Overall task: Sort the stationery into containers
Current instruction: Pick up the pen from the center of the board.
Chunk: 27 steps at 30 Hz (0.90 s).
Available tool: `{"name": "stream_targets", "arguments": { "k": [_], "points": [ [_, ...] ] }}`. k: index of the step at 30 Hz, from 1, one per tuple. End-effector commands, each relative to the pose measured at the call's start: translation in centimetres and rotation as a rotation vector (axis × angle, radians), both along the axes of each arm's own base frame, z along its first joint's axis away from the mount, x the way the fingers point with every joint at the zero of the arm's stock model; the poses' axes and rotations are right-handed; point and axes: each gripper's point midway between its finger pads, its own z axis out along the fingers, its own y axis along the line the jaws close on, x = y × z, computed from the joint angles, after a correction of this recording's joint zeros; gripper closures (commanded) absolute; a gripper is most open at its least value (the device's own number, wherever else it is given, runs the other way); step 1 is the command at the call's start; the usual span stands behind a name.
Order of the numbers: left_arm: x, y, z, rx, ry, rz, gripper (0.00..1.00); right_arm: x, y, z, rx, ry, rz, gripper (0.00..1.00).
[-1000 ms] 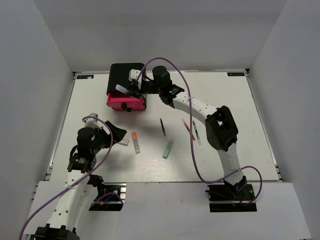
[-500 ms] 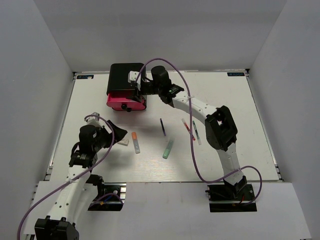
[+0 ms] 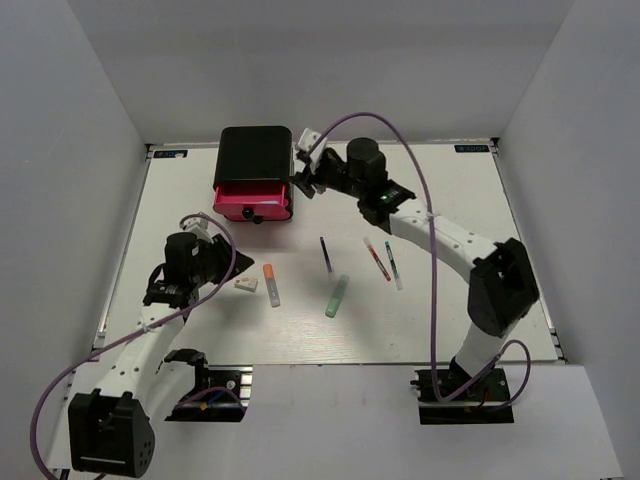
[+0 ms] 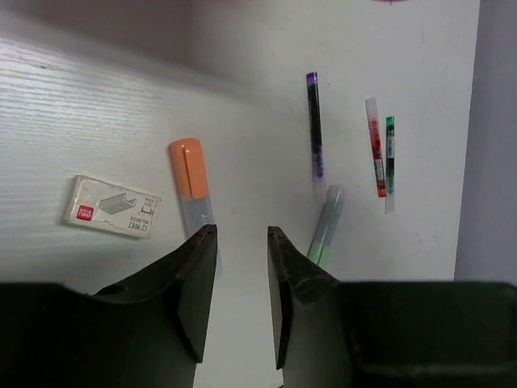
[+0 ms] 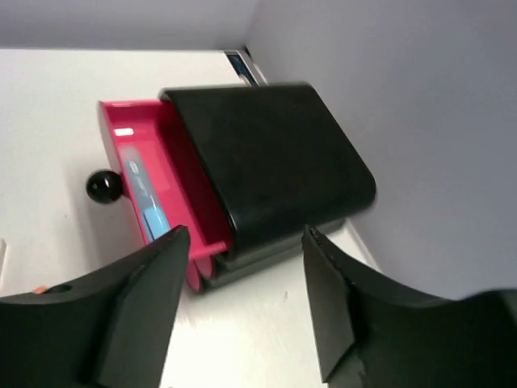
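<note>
The black cabinet [image 3: 255, 152] stands at the back left with its top pink drawer [image 3: 252, 204] pulled out. In the right wrist view a light blue marker [image 5: 146, 192] lies inside that drawer [image 5: 113, 137]. My right gripper [image 3: 300, 178] [image 5: 246, 234] hangs open and empty beside the cabinet's right side. My left gripper [image 3: 214, 260] [image 4: 241, 234] hovers over the table left of the orange-capped marker [image 4: 191, 182] [image 3: 271, 284], its jaws narrowed with nothing between them. A mint green marker [image 3: 336, 296], a purple pen [image 3: 326, 254], a red pen [image 3: 376, 258] and a green pen [image 3: 393, 265] lie mid-table.
A small white staples box [image 3: 246, 285] [image 4: 111, 217] lies just left of the orange-capped marker. The drawer's black knob [image 5: 105, 187] points toward the table's middle. White walls close in the table on three sides.
My right gripper let the light blue marker go into the drawer, opened and drew back to the right of the cabinet. My left gripper's jaws narrowed and the arm shifted slightly.
</note>
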Motion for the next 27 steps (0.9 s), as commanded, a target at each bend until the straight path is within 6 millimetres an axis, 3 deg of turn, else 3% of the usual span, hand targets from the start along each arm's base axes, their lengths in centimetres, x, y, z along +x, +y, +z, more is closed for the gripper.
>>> {"name": "stream_targets", "arguments": {
  "k": [1, 2, 3, 5, 6, 8, 9, 10, 15, 22, 27],
  "points": [
    [0.2, -1.6, 1.1, -0.017, -0.021, -0.077, 0.56, 0.4, -4.2, -1.4, -0.073, 0.075, -0.136, 0.34],
    [0.2, -1.7, 1.0, -0.01, -0.021, -0.076, 0.52, -0.3, -5.2, -2.7, -0.094, 0.112, -0.135, 0.36],
    [0.0, -1.9, 0.4, -0.007, 0.004, -0.085, 0.5, -1.0, -6.3, -5.2, -0.127, 0.174, -0.143, 0.42],
    [0.0, -2.5, -0.1, 0.0, 0.029, -0.094, 0.45, -2.1, -8.5, -7.4, -0.149, 0.224, -0.167, 0.52],
    [0.2, -2.7, -0.1, 0.003, 0.038, -0.085, 0.4, -3.7, -9.8, -9.3, -0.163, 0.268, -0.179, 0.55],
    [0.3, -3.3, -0.5, 0.025, 0.06, -0.088, 0.38, -4.2, -11.1, -10.4, -0.169, 0.297, -0.205, 0.57],
    [0.0, -3.5, -1.8, 0.037, 0.111, -0.085, 0.37, -4.6, -11.7, -9.7, -0.149, 0.295, -0.222, 0.57],
    [0.6, -3.8, -1.3, 0.044, 0.112, -0.074, 0.37, -5.4, -12.5, -11.9, -0.179, 0.332, -0.227, 0.57],
    [-0.1, -3.8, -3.7, 0.168, 0.243, 0.004, 0.37, -6.0, -15.1, -13.0, -0.188, 0.352, -0.282, 0.56],
    [-1.6, -4.2, -7.5, 0.31, 0.391, 0.043, 0.39, -6.0, -16.6, -13.9, -0.179, 0.389, -0.328, 0.56],
    [-0.4, -4.1, -8.0, 0.393, 0.37, 0.086, 0.4, -6.1, -17.2, -14.1, -0.17, 0.409, -0.342, 0.54]
  ]
}}
